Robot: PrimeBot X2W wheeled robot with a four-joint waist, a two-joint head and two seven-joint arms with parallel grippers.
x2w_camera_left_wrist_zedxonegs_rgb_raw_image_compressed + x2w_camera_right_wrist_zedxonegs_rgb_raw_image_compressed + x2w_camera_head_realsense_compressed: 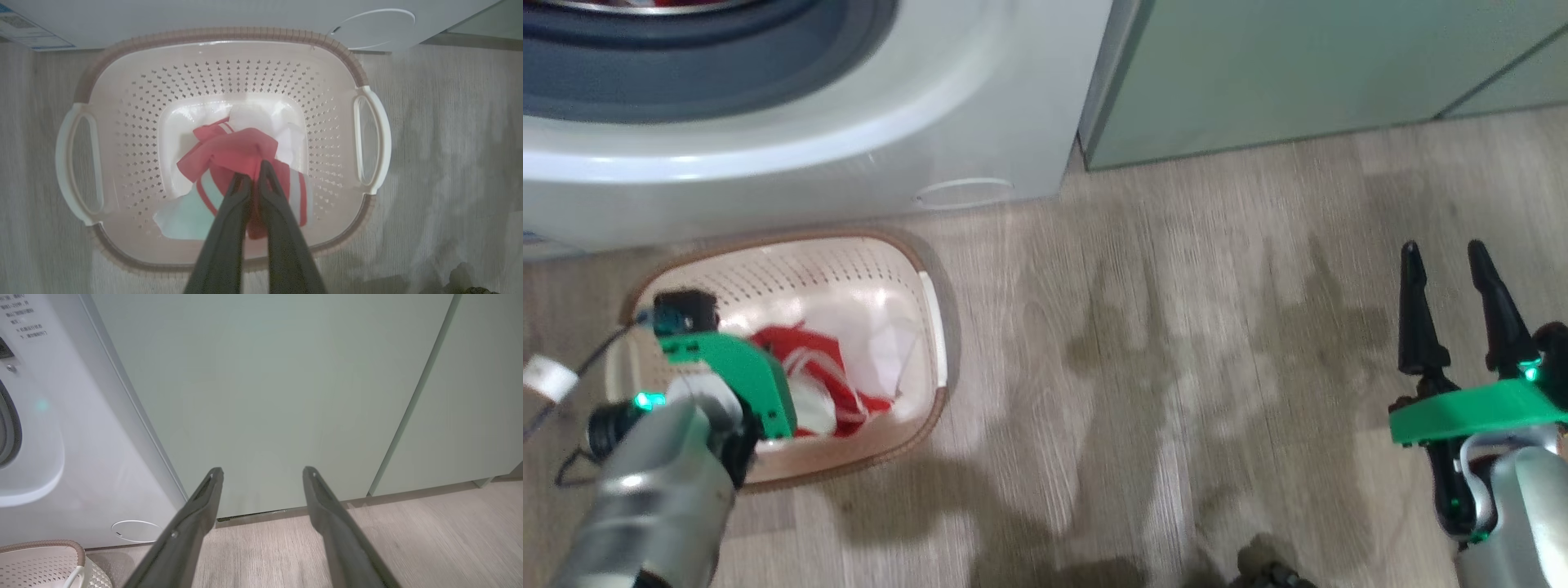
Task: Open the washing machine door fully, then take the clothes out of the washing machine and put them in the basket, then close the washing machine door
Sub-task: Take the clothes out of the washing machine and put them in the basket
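The cream basket [913, 247] stands on the floor before the white washing machine [980, 98]. Red and white clothes [810, 359] lie in it. In the left wrist view my left gripper [254, 173] hangs over the basket [229, 33], shut on a fold of red clothes [233, 149] that drapes onto the pile below. A sliver of red [682, 2] shows in the drum at the head view's top edge. My right gripper [1443, 245] stands open and empty over bare floor, far right of the basket; its wrist view shows the spread gripper [263, 470]. The washing machine door is out of view.
Pale green cabinets [1298, 65] stand right of the machine and face my right gripper [286, 396]. A small round flap [964, 192] sits low on the machine's front. A cable with a white tag [547, 376] trails at the left. Wooden floor [1176, 367] stretches between the arms.
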